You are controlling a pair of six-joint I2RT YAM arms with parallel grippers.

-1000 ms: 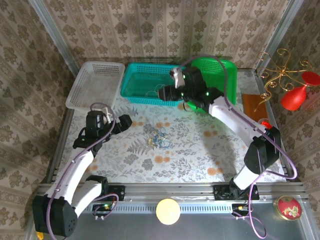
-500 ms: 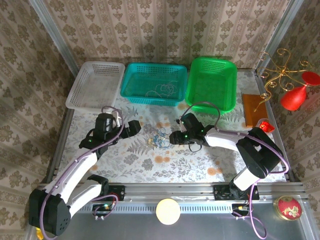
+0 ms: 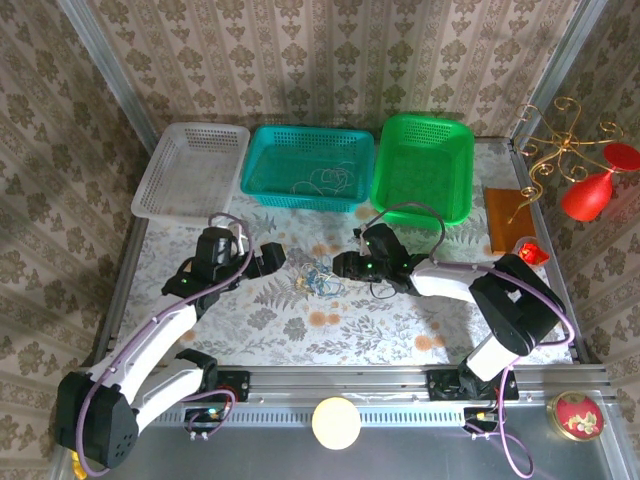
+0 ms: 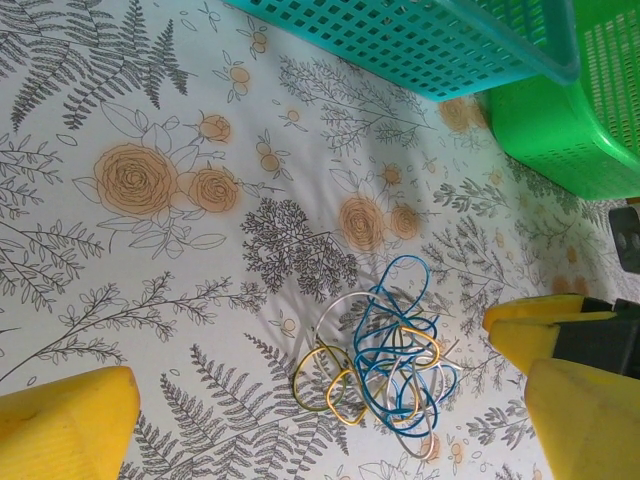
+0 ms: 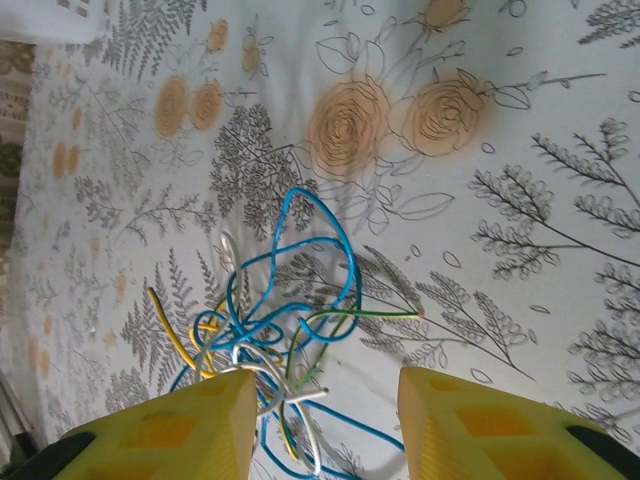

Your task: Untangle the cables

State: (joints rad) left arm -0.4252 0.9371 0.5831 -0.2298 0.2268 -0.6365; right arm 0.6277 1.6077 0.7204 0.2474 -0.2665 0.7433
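Top external view first: the cables (image 3: 318, 279) sit as a small clump on the floral tabletop (image 3: 400, 330), between the left hand (image 3: 273, 258) and the right hand (image 3: 343, 266), both just beside it. The left hand is spread wide and holds nothing. The right hand's jaws stand partway apart, straddling the clump's edge, and we see nothing pinched.

Our call: take one strand only, ideally the blue loop (image 5: 340, 232) that arches clear, and draw it out slowly while the other hand pins the rest. These are thin, glossy, springy-looking wires in blue, white and yellow, looped through each other. The printed tabletop looks smooth and flat, so we expect strands to slide.
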